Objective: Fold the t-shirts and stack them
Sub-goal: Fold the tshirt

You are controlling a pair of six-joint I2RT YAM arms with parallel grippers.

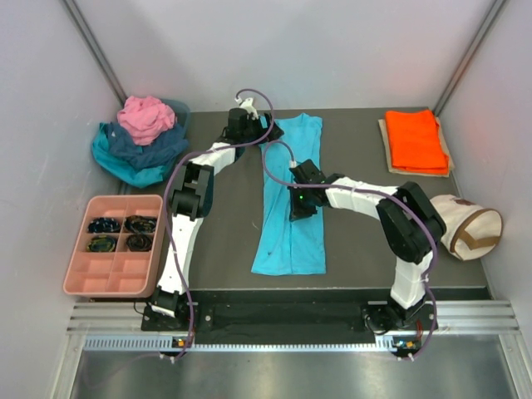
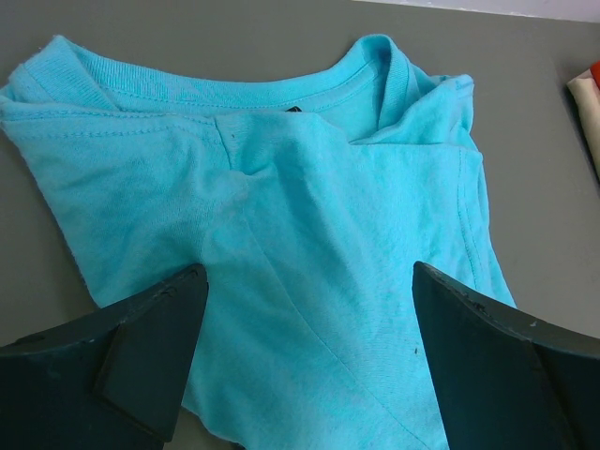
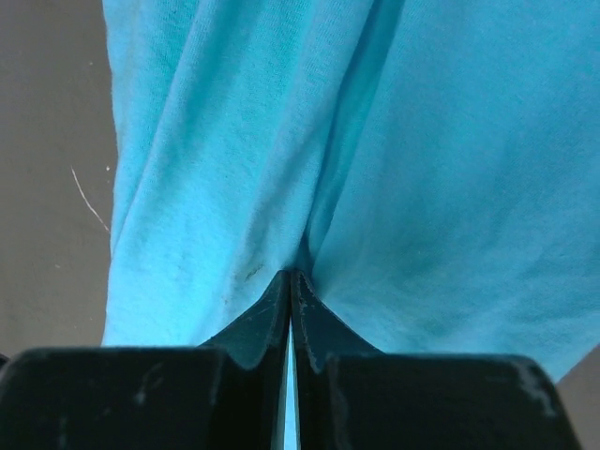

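A bright turquoise t-shirt [image 1: 291,241] lies folded into a long strip on the dark table, collar at the far end. My left gripper [image 1: 266,131] hovers over the collar end, open, with both fingers above the cloth [image 2: 281,178] and nothing gripped. My right gripper [image 1: 301,208] is at the middle of the strip, shut [image 3: 292,274] on a pinch of the turquoise cloth [image 3: 450,169]. An orange t-shirt [image 1: 414,140] lies folded at the far right. Pink [image 1: 145,116], navy [image 1: 154,143] and teal [image 1: 125,165] t-shirts are heaped at the far left.
A cream canvas bag [image 1: 465,226] with a brown strap sits at the right edge. A pink compartment tray [image 1: 116,274] holding dark rolled items stands at the near left. The orange shirt rests on a cream cloth [image 1: 384,133], whose edge shows in the left wrist view [image 2: 586,98].
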